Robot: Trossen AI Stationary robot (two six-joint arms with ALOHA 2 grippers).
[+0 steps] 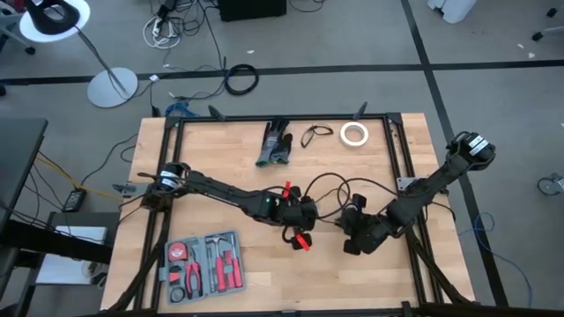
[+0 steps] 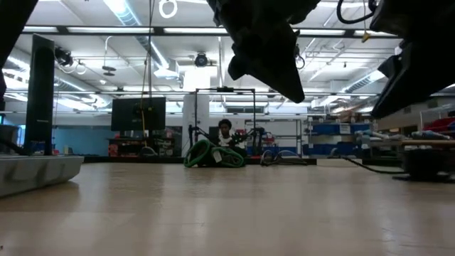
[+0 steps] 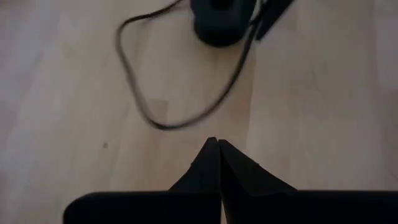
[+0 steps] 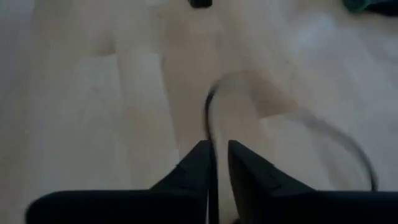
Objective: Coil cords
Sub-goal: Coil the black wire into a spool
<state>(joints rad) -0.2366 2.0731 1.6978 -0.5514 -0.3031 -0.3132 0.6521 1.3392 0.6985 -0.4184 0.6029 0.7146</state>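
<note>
Dark fingers (image 4: pixel 216 163) of the right gripper (image 1: pixel 352 239), parted a crack, straddle the cord (image 4: pixel 211 115); whether they grip it I cannot tell. Left gripper (image 1: pixel 310 214) sits clenched, empty, just beside it, with the cord's loop (image 3: pixel 180 81) ahead.

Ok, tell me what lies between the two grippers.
In the high view, loose loops of the black cord lie on the table between the left gripper and the right gripper.
</note>
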